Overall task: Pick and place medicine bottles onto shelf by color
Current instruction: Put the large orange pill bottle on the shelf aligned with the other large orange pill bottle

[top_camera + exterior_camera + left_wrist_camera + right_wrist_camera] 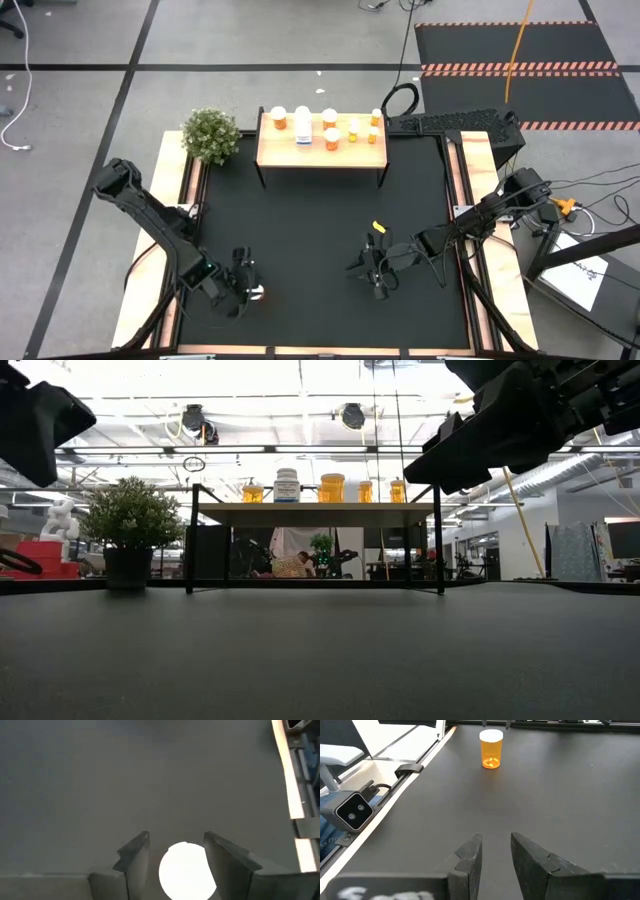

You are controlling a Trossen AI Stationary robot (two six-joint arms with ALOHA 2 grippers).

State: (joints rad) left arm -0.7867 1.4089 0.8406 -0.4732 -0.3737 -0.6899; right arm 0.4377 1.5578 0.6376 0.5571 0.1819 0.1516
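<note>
White bottle cap cut off between left end effector fingers, contact unclear, right end effector slightly parted, empty.

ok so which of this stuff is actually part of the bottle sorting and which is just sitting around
Part of the job: shelf; bottles on the shelf; white-capped orange bottle on the mat ahead of the right gripper, between the fingers of the left gripper.
Just lying about: potted plant; wooden side rail.
</note>
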